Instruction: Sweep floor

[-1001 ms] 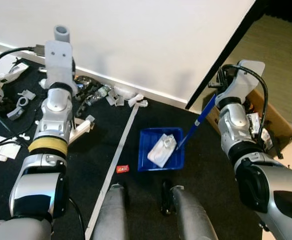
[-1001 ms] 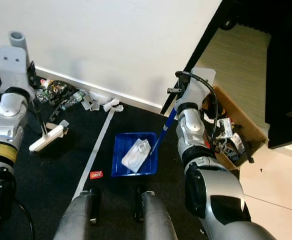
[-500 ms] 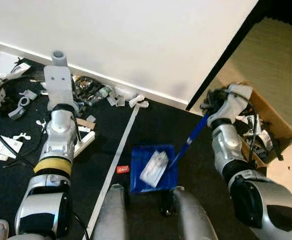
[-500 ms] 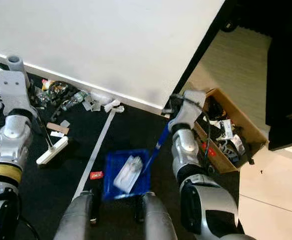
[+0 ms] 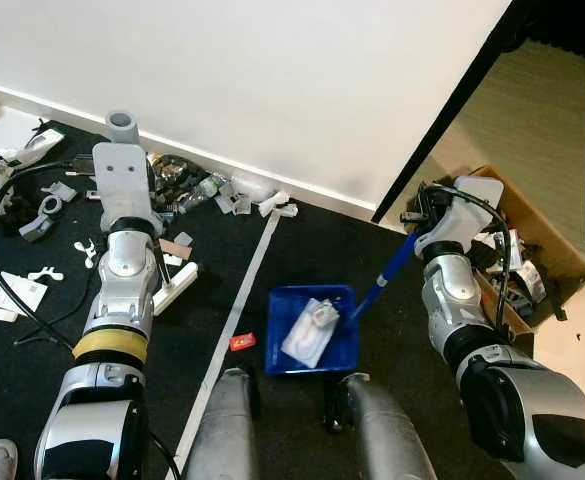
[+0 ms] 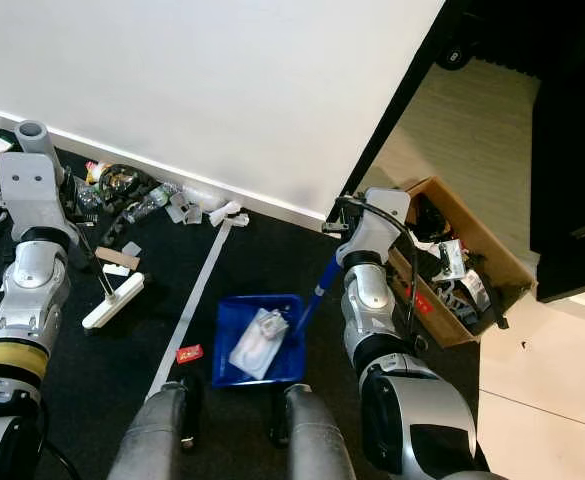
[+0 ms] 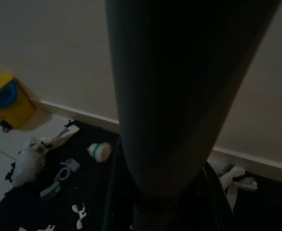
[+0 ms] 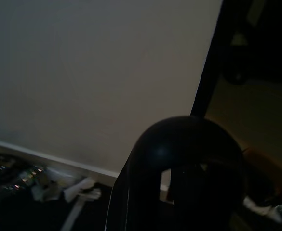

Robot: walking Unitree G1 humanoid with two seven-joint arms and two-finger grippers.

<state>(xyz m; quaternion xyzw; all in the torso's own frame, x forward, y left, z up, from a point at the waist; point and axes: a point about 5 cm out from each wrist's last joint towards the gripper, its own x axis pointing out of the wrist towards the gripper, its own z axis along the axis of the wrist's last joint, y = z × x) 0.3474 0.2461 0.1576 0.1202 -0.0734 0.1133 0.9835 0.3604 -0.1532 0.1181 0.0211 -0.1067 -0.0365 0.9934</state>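
Observation:
My left gripper (image 5: 147,220) sits under its silver wrist and is shut on the thin black handle of a brush. The brush's white head (image 5: 175,289) rests on the black mat left of the tape line. My right gripper (image 5: 418,224) is shut on the top of the blue handle (image 5: 382,282) of a blue dustpan (image 5: 344,340). The dustpan lies just ahead of my legs. Crumpled white packaging (image 5: 310,330) lies inside it. A small red wrapper (image 5: 241,341) is on the mat to the dustpan's left.
Plastic scraps and bottles (image 5: 187,182) are heaped along the white wall's baseboard, with white bits (image 5: 32,275) scattered at far left. A white tape strip (image 5: 252,265) crosses the mat. An open cardboard box (image 5: 537,262) of clutter stands on my right, by a dark doorway.
The dustpan has been drawn a little nearer to my legs. The brush head has slid a little nearer. The camera has not shifted.

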